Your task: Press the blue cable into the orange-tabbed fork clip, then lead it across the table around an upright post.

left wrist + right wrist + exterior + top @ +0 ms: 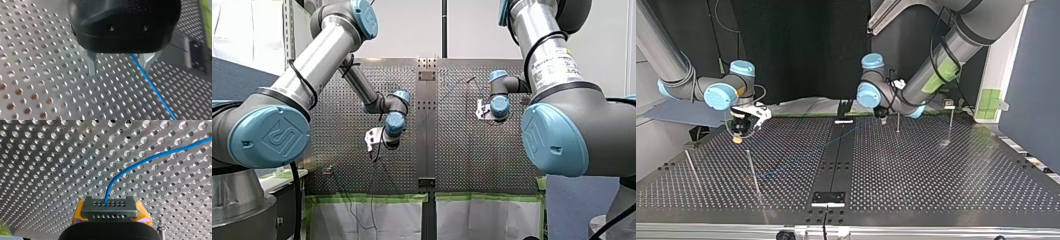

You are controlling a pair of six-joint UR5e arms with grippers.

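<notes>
My right end effector (111,208) was closed on the thin blue cable (150,157). The cable rose out of its dark perforated tip, which sat between two yellow pads (143,216), and arced away over the perforated metal bench (936,170). My left end effector (119,63) stood wide open, its two metal fingers (91,62) just above the bench. The cable passed loose between them, close to one finger and gripped by neither.

Beyond them the cable ran low across the black centre strip (836,155) of the bench, with one arm on each side of that strip. A thin upright metal post (898,121) stood just beside my left end effector, on its side of the strip. A second post (752,172) stood on the opposite side. I could not pick out the orange-tabbed clip with certainty.

The main risk, as I judged it, lay in the open left fingers. A pull from my right arm before they closed could slide the slack cable out from between them, so it would miss both clip and post. A hard pull might also drag it through the right grip. The left fingers, so near the bench, could scrape it on any descent.

Both wrists were folded so the end effectors pointed down at the bench. My left forearm sloped steeply down toward the strip. My right arm's last links lay nearly level, well away from it.
</notes>
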